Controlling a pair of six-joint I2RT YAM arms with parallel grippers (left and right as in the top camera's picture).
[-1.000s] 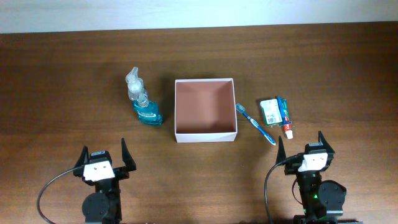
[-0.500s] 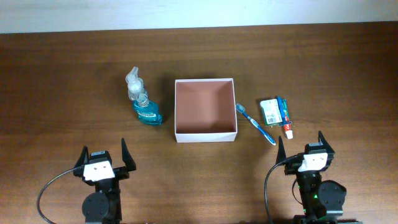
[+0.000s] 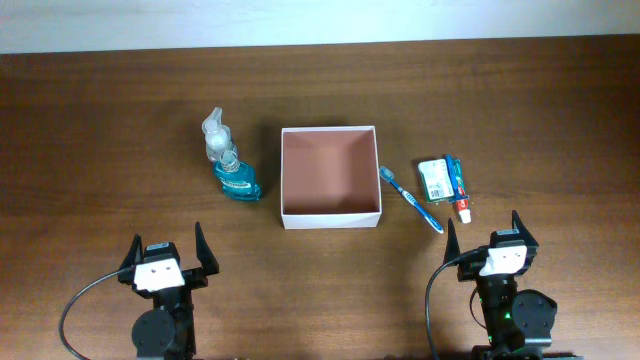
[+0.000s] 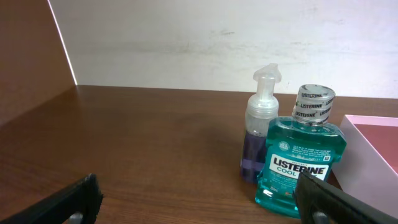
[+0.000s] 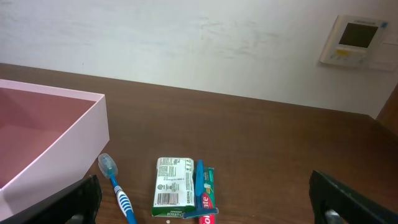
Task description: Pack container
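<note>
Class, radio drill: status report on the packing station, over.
Left pincer, right pincer open, empty. Container empty, untouched. Nothing blocking; mouthwash, toothbrush beside it.

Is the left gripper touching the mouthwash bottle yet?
Apart. The overhead view shows a strip of bare table between the open left gripper and the mouthwash bottle.

Brown wood table [image 3: 120, 120] w/ container [image 3: 331, 221] at ctr; mouthwash bottle [image 3: 238, 180] + pump bottle [image 3: 217, 138] upright just left; toothbrush [image 3: 412, 200], packet [image 3: 434, 179], toothpaste tube [image 3: 458, 185] flat on right.
</note>
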